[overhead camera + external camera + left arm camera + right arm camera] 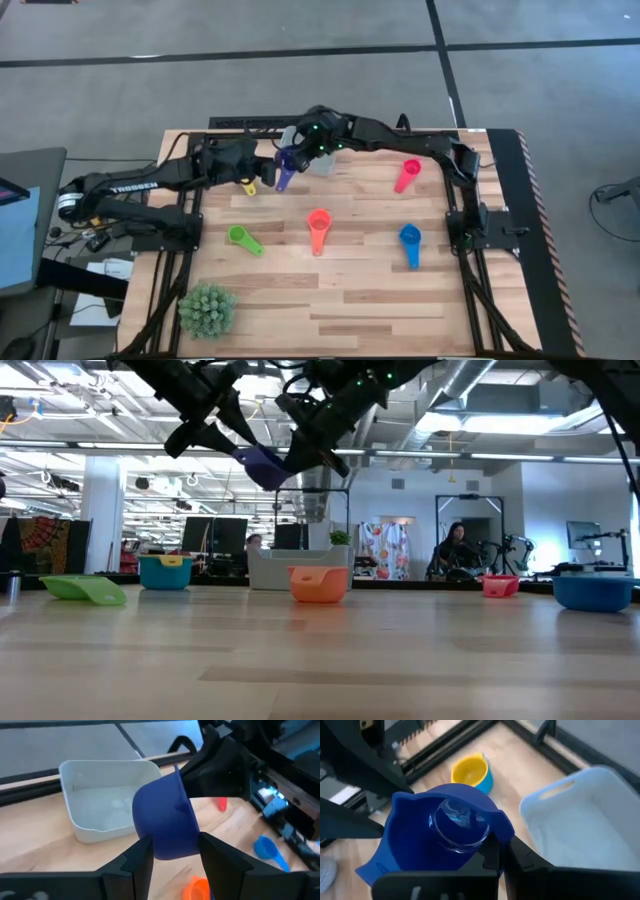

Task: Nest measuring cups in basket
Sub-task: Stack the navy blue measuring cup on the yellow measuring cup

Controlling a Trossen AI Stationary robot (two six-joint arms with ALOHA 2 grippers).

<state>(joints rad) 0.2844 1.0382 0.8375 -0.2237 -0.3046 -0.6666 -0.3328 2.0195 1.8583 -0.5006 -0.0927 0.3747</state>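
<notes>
A purple measuring cup (285,170) hangs in the air between both grippers, beside the pale basket (107,802); it also shows in the low view (262,465). My left gripper (172,857) is part open around it and my right gripper (497,862) is shut on it. A yellow cup sits inside a teal cup (472,772) on the table near the left gripper. The green cup (243,238), coral cup (318,228), blue cup (410,240) and pink cup (406,175) lie apart on the table. My left gripper has the cup's rounded bowl (167,837) between its two fingers, one on each outer side near the bottom. The cup is clear of the table, tipped on its side. My right gripper pinches the cup's rim wall (495,837), one finger inside the bowl and one outside. It comes from the basket's side, opposite the left gripper.
The basket (322,165) stands at the table's far edge, partly under the right arm, with nothing in it. A spiky green plant (207,308) sits at the near left corner. The near middle of the table is bare wood.
</notes>
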